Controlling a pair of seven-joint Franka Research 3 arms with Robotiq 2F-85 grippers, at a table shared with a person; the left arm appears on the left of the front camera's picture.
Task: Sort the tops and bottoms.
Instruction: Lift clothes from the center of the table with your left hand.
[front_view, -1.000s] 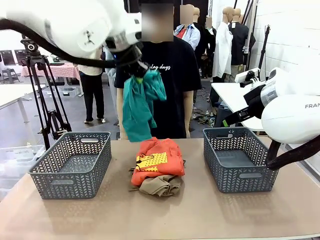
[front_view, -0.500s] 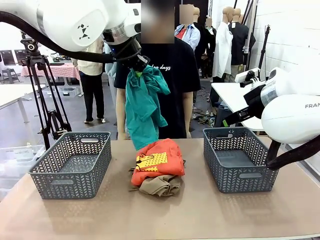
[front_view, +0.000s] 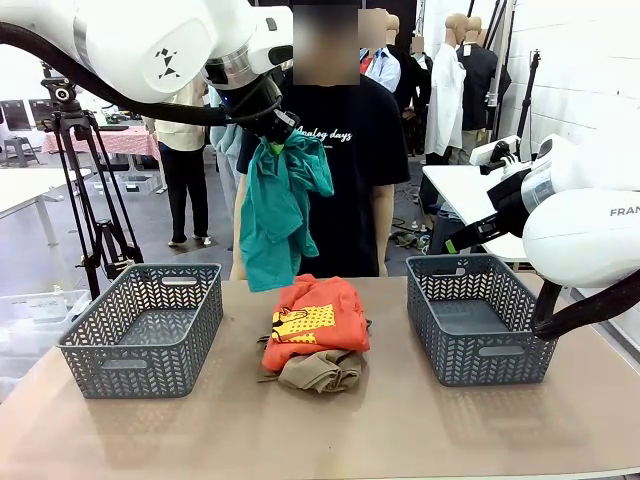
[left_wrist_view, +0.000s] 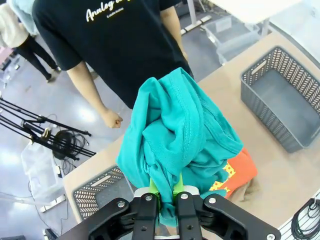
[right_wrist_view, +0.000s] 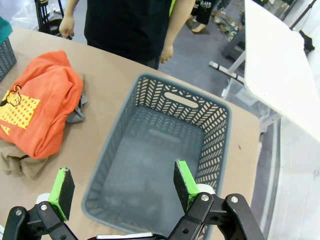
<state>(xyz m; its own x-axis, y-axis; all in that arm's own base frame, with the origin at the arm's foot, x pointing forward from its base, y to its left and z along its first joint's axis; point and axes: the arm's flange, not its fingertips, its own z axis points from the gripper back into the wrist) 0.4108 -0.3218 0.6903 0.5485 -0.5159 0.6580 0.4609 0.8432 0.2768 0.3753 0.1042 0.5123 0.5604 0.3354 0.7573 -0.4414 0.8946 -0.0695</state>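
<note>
High over the table's far edge, my left gripper is shut on the teal garment, which hangs free in front of the person. In the left wrist view the teal cloth bunches over the closed left gripper. The orange garment with a yellow print lies mid-table on the tan khaki one. A grey garment's edge peeks from under the orange one. My right gripper hovers open and empty above the right basket.
Two dark grey lattice baskets stand on the table, the left basket and the right basket. A person in a black T-shirt stands at the far edge. A tripod is behind the left basket.
The hanging teal garment has swung: its lower end went right, then back left. The left arm turned slightly. The right arm and the pile have not moved.
</note>
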